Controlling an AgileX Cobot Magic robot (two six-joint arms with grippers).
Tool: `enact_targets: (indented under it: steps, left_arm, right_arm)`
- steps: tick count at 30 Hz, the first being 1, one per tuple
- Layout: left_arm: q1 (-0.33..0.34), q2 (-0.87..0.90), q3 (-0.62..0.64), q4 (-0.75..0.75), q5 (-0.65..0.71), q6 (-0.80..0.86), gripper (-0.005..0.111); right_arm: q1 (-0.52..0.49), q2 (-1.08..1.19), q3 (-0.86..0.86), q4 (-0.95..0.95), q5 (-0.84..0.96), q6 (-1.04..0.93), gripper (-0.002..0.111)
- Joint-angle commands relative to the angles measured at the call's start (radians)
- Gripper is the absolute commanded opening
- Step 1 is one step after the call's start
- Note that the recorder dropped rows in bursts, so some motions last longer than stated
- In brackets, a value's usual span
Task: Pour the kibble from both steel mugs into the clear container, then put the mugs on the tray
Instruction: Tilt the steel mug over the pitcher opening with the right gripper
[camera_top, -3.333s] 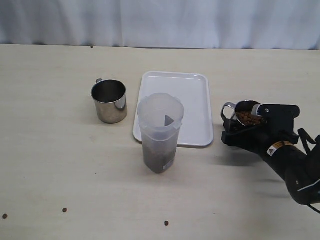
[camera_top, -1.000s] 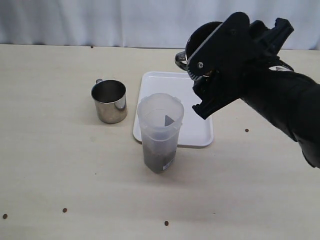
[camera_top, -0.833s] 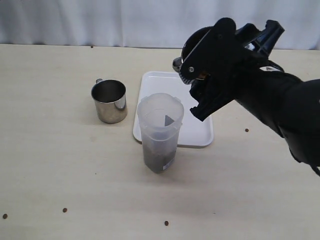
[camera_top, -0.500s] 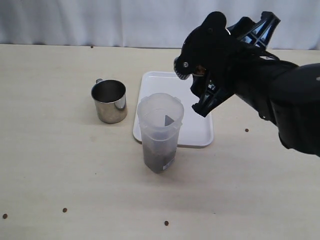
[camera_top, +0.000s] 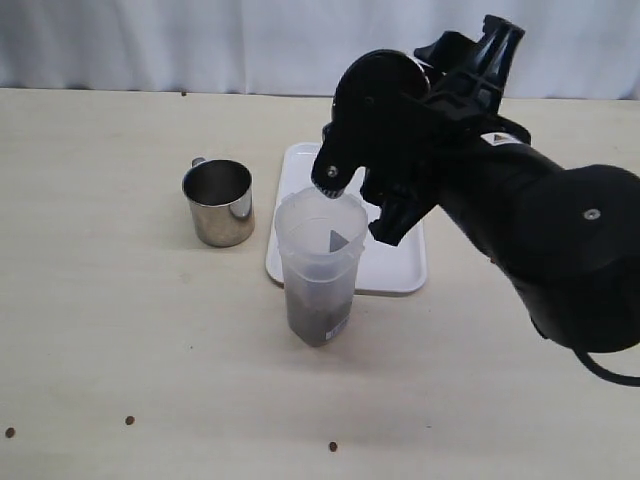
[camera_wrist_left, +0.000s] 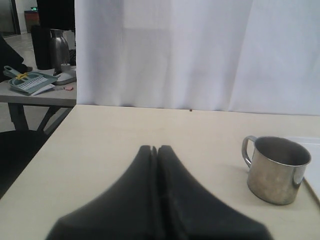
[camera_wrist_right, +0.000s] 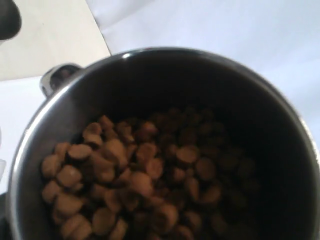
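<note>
Steel mug (camera_wrist_right: 165, 82) holding kibble (camera_wrist_right: 135, 180): judged rigid, slick, weighty. Right fingers (camera_top: 372, 120) grip it around the body. Left fingers (camera_wrist_left: 135, 205) pressed together, empty.

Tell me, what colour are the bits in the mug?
Brown: small round kibble pellets in the shiny steel mug, clearest in right wrist view.

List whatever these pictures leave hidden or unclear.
- Exterior view: the right gripper covers the held mug, so whether kibble is falling cannot be seen. The left gripper lies outside this frame.
- Right wrist view: the held mug fills the frame, and the clear container is out of view.
- Left wrist view: the standing mug hides its own bottom behind its wall.
</note>
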Motion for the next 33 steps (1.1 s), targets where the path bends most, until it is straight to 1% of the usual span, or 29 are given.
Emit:
enact_targets:
  steps: [1,11,16,24,33]
  left_arm:
    - [-0.005,-0.004,0.002,-0.006,-0.010,-0.001,0.000]
    - [-0.005,-0.004,0.002,-0.006,-0.010,-0.001,0.000]
    - [-0.005,-0.004,0.002,-0.006,-0.010,-0.001,0.000]
    - [-0.005,-0.004,0.002,-0.006,-0.010,-0.001,0.000]
    - [-0.005,-0.004,0.002,-0.006,-0.010,-0.001,0.000]
  right_arm:
    - [0.001,0.000,-0.002,-0.026,-0.071,-0.003,0.005]
    - [0.001,0.028,-0.002,-0.084,-0.090,-0.003,0.005]
    - [0.001,0.077,-0.002,-0.104,-0.144,-0.003,0.005]
    - [0.001,0.082,-0.002,-0.110,-0.141,-0.003,0.005]
    - [0.001,0.082,-0.002,-0.172,-0.141,-0.003,0.005]
